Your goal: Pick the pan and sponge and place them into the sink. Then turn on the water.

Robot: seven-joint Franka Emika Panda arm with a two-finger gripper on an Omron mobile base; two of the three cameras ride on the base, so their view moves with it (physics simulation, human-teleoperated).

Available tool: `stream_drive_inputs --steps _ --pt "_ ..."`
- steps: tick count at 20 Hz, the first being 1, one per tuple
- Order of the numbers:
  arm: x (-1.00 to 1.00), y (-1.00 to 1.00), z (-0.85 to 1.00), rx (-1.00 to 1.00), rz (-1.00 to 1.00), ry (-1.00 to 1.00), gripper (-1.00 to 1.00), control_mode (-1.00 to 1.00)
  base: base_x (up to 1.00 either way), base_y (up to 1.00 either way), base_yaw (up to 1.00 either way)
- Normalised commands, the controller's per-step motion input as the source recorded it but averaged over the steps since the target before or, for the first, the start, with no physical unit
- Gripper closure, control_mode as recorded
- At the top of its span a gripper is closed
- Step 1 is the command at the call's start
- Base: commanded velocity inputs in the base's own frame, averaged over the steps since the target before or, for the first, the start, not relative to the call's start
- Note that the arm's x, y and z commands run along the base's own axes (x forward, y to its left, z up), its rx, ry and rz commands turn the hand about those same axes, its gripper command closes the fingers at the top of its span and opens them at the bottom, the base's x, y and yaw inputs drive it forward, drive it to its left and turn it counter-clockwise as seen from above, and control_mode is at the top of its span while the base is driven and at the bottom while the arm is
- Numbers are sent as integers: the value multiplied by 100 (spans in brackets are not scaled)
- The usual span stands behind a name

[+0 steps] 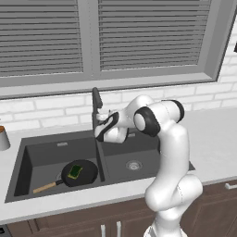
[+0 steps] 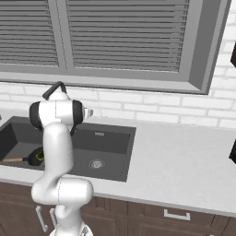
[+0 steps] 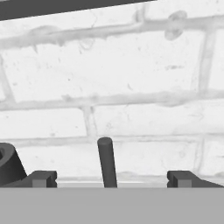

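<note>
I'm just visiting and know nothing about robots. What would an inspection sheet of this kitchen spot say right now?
Surface: pale counter around a dark double sink.
Job's things: pan in the left basin, sponge lying in it; no water running from the tap.
Clutter: a cup-like thing at the counter's left edge.
Grippers: gripper open, a slim dark lever between its fingertips.
Cables: nothing seen.
Surroundings: white brick wall, shuttered window, wooden cabinets.

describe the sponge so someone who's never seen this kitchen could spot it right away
Under the window, the dark double sink has a black pan in its left basin. The sponge lies inside that pan: small, rectangular, green and yellow, the only bright thing there.
</note>
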Motion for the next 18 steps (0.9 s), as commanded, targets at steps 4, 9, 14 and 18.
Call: stream_drive_inputs --steps 4,9,14,18 --pt "14 -1 0 1 0 0 -100 -100 0 0 0" --pt "8 0 0 0 0 0 -100 -100 0 0 0" --pt "0 0 0 0 0 0 -100 -100 0 0 0" --pt "0 -15 0 1 3 0 -100 -100 0 0 0"
